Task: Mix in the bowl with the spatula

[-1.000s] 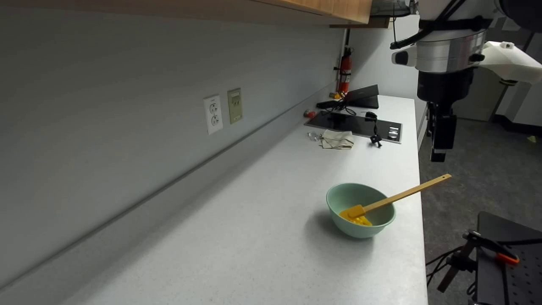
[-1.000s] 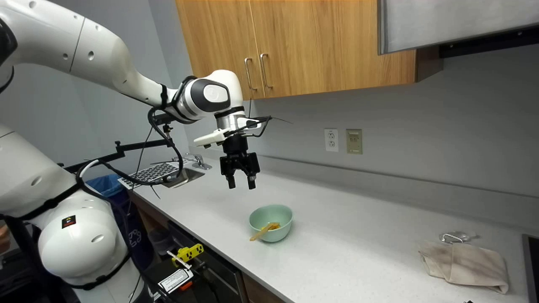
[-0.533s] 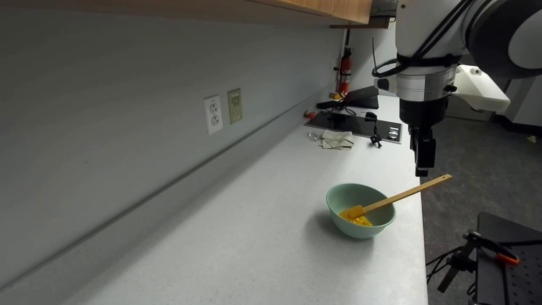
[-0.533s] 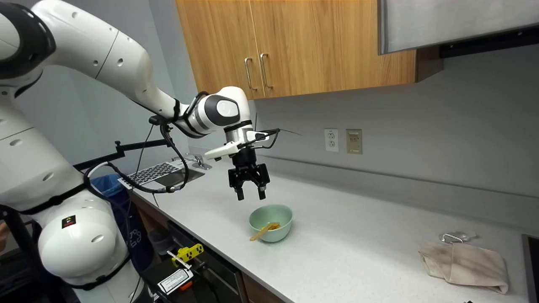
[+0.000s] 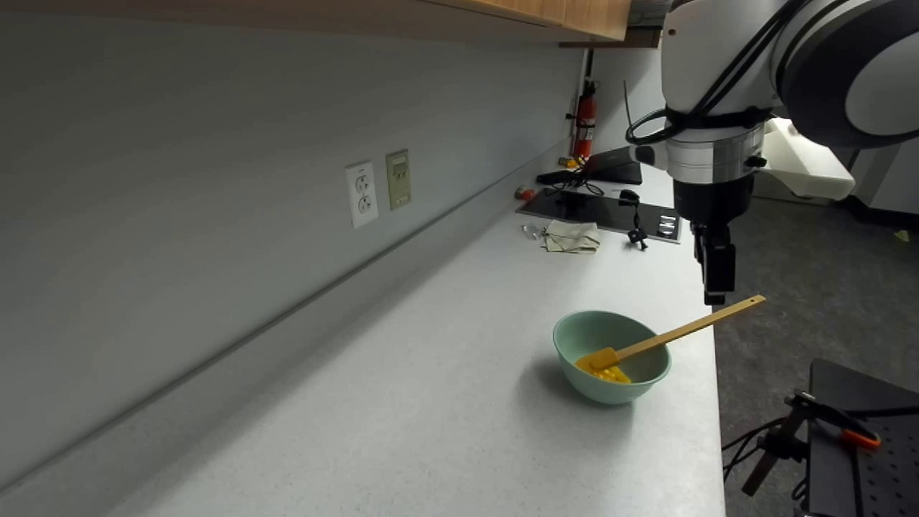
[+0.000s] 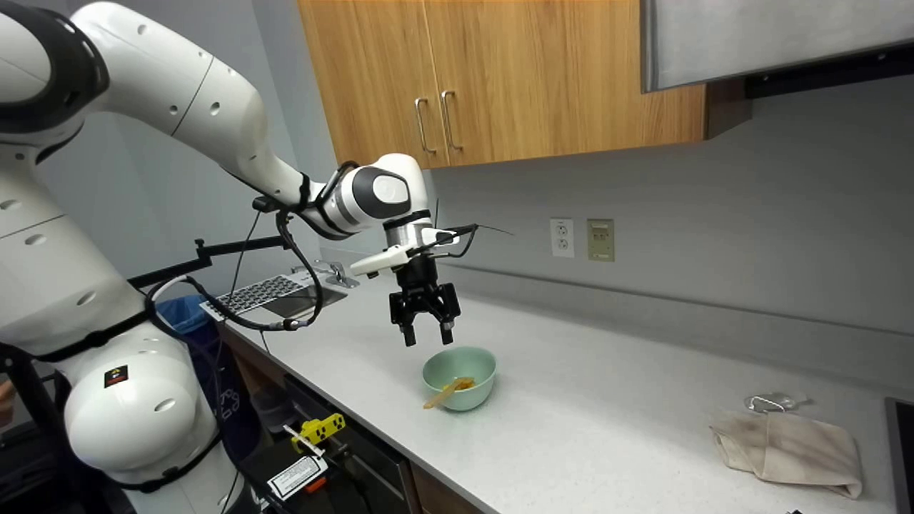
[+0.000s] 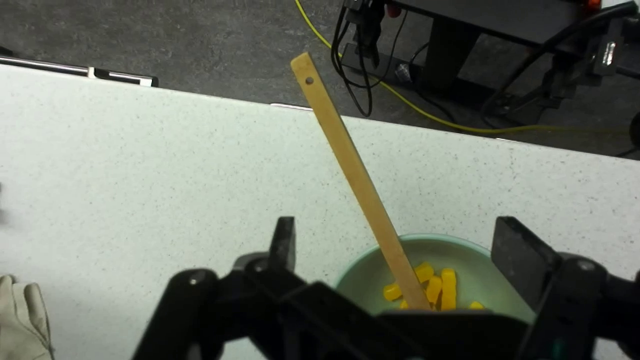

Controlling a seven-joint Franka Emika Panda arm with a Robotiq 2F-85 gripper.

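Leaning in the green bowl (image 5: 603, 392), the spatula (image 7: 359, 182) has its yellow head down among yellow bits (image 7: 448, 289) and its wooden handle across the rim, tilted so that the tip reaches past the edge of the white counter (image 5: 431, 395). The bowl stands upright on that counter, near the edge. Above them hangs the gripper (image 6: 428, 337), its fingers (image 7: 522, 265) spread wide; a gap shows between it and the handle in both exterior views. In the wrist view, the lower handle shows through the space between the fingers, and part of the bowl is hidden behind the gripper. The white arm (image 6: 157, 64) stretches across the counter's edge. Well apart from the bowl, a folded cloth (image 6: 789, 450) lies on the counter, near a black cooktop (image 5: 607, 210). On the wall (image 5: 215, 179), a white outlet (image 6: 563, 238) and a beige outlet (image 6: 600, 240) sit just beside each other, below a wooden cupboard (image 6: 543, 78). A red fire extinguisher (image 5: 586, 118) shows beyond the cooktop in an exterior view.
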